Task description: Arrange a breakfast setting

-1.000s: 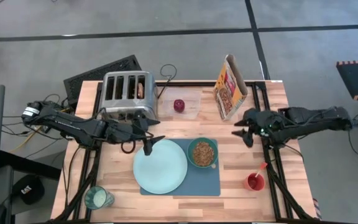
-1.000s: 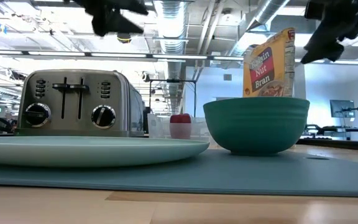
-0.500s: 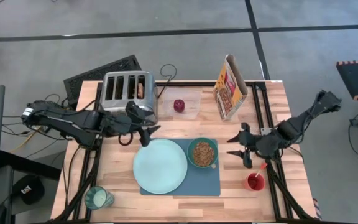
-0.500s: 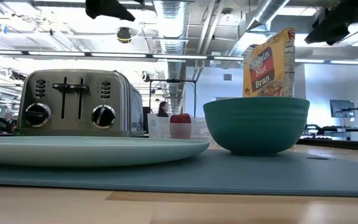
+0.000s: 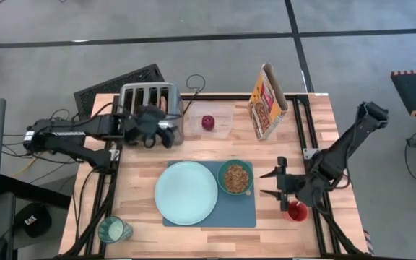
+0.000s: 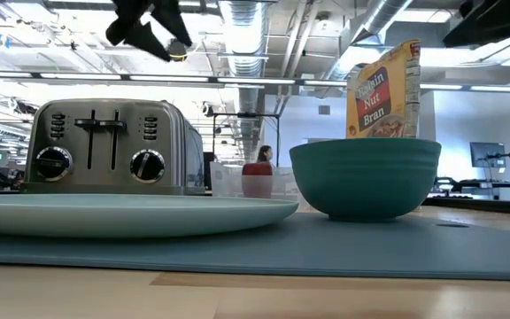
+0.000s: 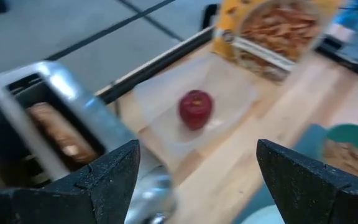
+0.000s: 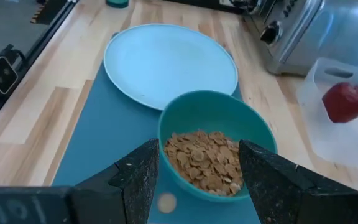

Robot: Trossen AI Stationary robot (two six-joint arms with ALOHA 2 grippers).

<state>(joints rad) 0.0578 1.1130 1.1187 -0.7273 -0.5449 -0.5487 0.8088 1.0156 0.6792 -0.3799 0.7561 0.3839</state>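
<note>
Two end effectors spread: left end effector over toaster, right end effector beside bowl

The table is pale, planked wood with visible grain. The toaster is shiny brushed metal. The plate and bowl look smooth and glossy; the mat is matt.

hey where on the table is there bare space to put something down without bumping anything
The widest bare wood lies left of the plate, between the toaster and the glass. A second patch sits between the bowl, the cereal box and the right gripper. It is crowded along the back edge and on the mat.
</note>
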